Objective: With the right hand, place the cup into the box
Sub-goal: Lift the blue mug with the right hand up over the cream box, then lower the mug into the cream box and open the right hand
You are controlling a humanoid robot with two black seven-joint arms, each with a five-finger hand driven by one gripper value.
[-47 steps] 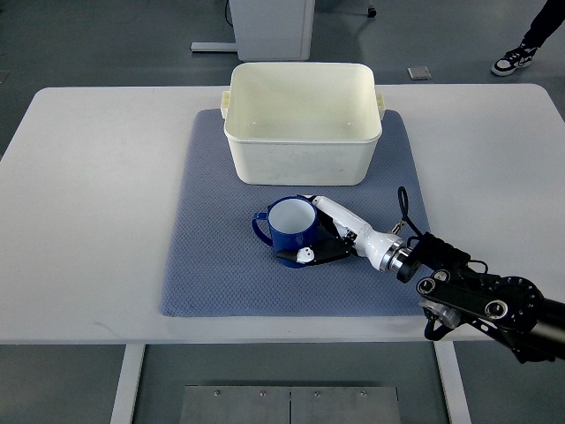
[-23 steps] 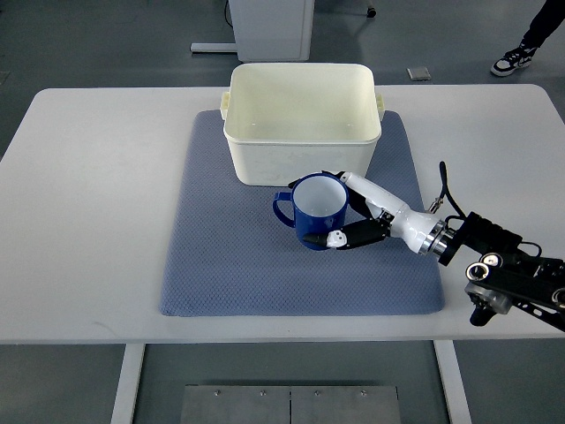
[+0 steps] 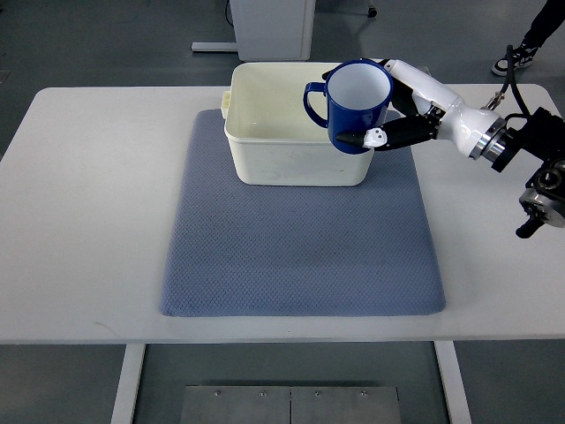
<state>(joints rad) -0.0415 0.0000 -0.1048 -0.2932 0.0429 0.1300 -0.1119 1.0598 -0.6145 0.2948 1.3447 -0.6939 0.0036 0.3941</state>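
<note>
Cup (image 3: pixel 357 104) gripped by right hand (image 3: pixel 408 110), up over box's right rim.
Cup upright, mouth up, handle pointing left; fingers (image 3: pixel 371 138) wrapped round its body, arm reaching in from right edge. Cream box (image 3: pixel 291 150) sits on blue-grey mat (image 3: pixel 291 256) on white worktop (image 3: pixel 88 194); grey floor beyond.

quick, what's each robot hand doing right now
Right robot hand: closed on the blue cup, holding it upright above the white box.
Left robot hand: not in view.
</note>
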